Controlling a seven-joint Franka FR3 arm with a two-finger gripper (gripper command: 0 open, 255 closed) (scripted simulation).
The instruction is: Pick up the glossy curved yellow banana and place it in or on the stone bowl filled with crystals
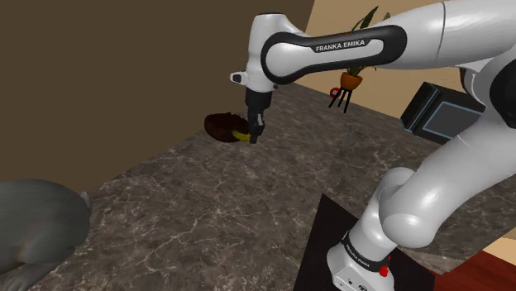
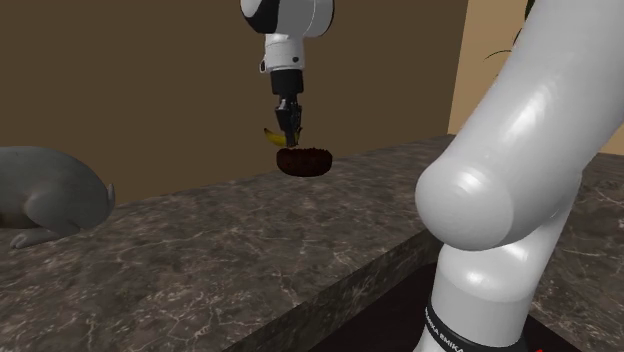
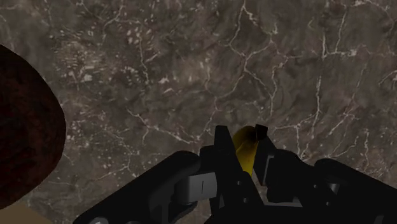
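Observation:
My black gripper (image 1: 255,132) is shut on a yellow banana (image 1: 241,133), which hangs in the air above the marbled counter. In the second exterior view the banana (image 2: 272,134) sticks out from the gripper (image 2: 291,135) just above the dark reddish-brown bowl (image 2: 305,160). From the shoulder view the bowl (image 1: 222,126) sits on the counter right behind the gripper, near the brown wall. The wrist view has the banana (image 3: 245,145) clasped between the fingers of the gripper (image 3: 242,154), and the bowl (image 3: 25,127) lies off to one side below.
A grey animal-shaped figure (image 1: 37,227) lies on the counter at the shoulder view's lower left. A potted plant (image 1: 351,78) and a dark box (image 1: 438,112) stand at the back right. The counter's front edge (image 2: 330,290) drops off near the stand.

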